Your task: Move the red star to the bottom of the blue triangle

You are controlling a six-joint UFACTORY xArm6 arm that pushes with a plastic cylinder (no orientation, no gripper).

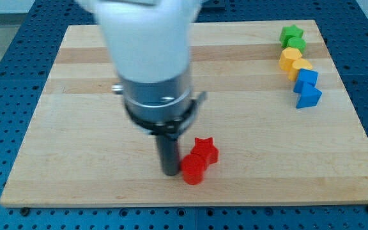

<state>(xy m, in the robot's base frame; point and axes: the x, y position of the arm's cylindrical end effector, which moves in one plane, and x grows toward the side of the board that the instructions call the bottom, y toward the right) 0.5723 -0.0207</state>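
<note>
Wooden board (75, 160) on blue perforated table (5, 76). Top right, chained: two green blocks (292, 37), two yellow blocks (293, 60), blue cube (306, 78). Red round block (193, 170) near bottom centre.

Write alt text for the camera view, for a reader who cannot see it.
My tip rests on a wooden board, touching the left side of a red block that sits against a red star. At the view's upper right, two green blocks, two yellow blocks and two blue blocks, the lower a blue triangle, form a line.

red star (204, 151): flat, bottom centre, touching red block | blue triangle (308, 96): right edge, well apart
</note>
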